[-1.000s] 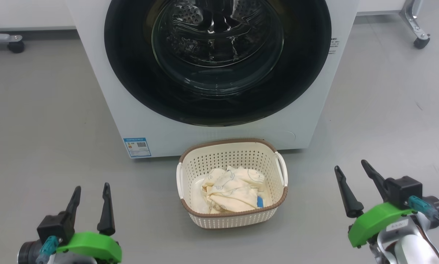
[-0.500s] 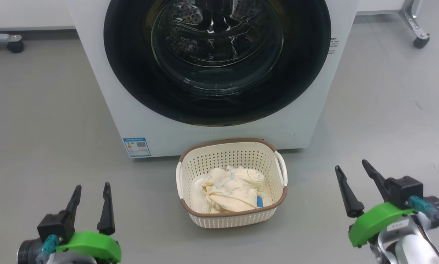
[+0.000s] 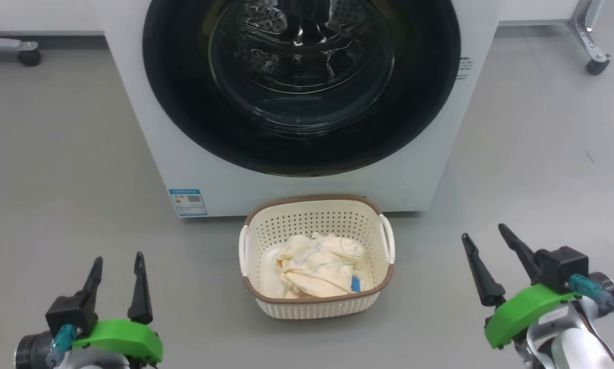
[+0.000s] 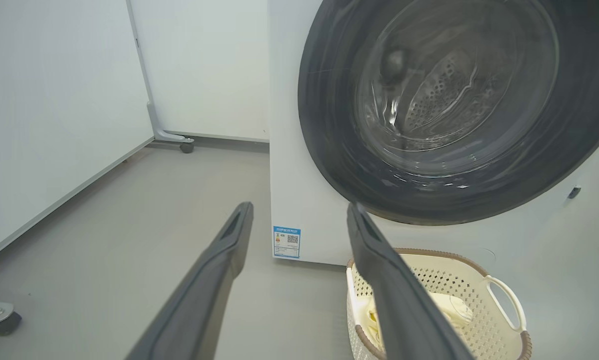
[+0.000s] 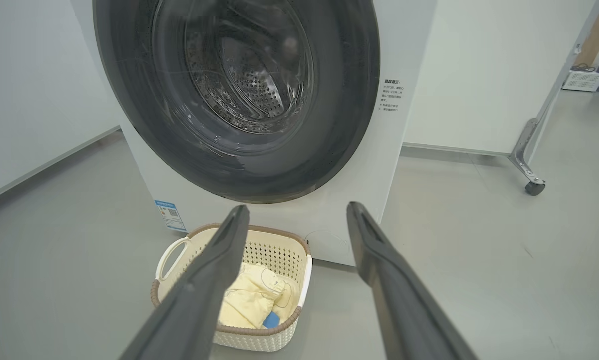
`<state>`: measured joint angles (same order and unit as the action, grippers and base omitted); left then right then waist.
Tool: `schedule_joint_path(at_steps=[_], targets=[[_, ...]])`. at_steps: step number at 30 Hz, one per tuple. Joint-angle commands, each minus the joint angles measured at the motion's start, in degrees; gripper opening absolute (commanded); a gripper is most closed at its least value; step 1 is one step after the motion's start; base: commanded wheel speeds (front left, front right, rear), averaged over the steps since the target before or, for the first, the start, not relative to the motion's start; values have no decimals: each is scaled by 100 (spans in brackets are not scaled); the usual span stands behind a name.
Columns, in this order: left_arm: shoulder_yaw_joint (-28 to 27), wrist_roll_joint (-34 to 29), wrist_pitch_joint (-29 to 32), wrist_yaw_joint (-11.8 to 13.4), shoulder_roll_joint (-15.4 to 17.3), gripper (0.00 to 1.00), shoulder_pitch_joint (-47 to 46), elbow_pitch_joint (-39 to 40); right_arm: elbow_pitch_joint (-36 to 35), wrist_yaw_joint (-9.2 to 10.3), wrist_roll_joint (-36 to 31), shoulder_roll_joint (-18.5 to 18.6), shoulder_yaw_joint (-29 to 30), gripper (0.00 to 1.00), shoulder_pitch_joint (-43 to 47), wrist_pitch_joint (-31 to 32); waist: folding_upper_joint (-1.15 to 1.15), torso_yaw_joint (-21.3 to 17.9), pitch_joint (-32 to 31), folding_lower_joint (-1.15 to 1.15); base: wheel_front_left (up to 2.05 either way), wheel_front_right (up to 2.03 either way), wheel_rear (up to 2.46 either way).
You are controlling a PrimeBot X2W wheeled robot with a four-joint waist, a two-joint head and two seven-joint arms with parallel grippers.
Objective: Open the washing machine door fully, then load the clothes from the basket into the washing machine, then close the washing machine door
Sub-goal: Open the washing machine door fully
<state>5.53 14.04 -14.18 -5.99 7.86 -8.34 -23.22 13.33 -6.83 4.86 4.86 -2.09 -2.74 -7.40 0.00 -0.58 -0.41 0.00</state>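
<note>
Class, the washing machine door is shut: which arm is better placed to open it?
Probably right: the right gripper, open, sits slightly nearer the washing machine door than the left gripper. Handle side unclear.

Glossy black-rimmed glass door (image 3: 302,87); perforated plastic basket (image 3: 314,307).

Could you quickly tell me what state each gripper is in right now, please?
Left gripper: open, holding nothing.
Right gripper: open, holding nothing.
</note>
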Motion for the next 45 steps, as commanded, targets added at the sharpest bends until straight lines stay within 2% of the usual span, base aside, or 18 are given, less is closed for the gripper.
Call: schedule_joint_path(at_steps=[1, 27, 45], targets=[[-204, -8, -82, 34, 108, 100, -333, 164, -195, -66, -30, 80, -48, 100, -195, -76, 0, -1, 0, 0, 123, 123, -246], [-177, 48, -82, 7, 136, 100, -329, 248, -165, -66, -35, 20, 80, 100, -191, -131, 0, -118, 6, 0, 119, 119, -239], [-172, 60, -82, 79, 143, 100, -298, 255, -179, -66, -48, -20, 139, 100, -162, -154, 0, -154, 26, 0, 25, 25, -49]])
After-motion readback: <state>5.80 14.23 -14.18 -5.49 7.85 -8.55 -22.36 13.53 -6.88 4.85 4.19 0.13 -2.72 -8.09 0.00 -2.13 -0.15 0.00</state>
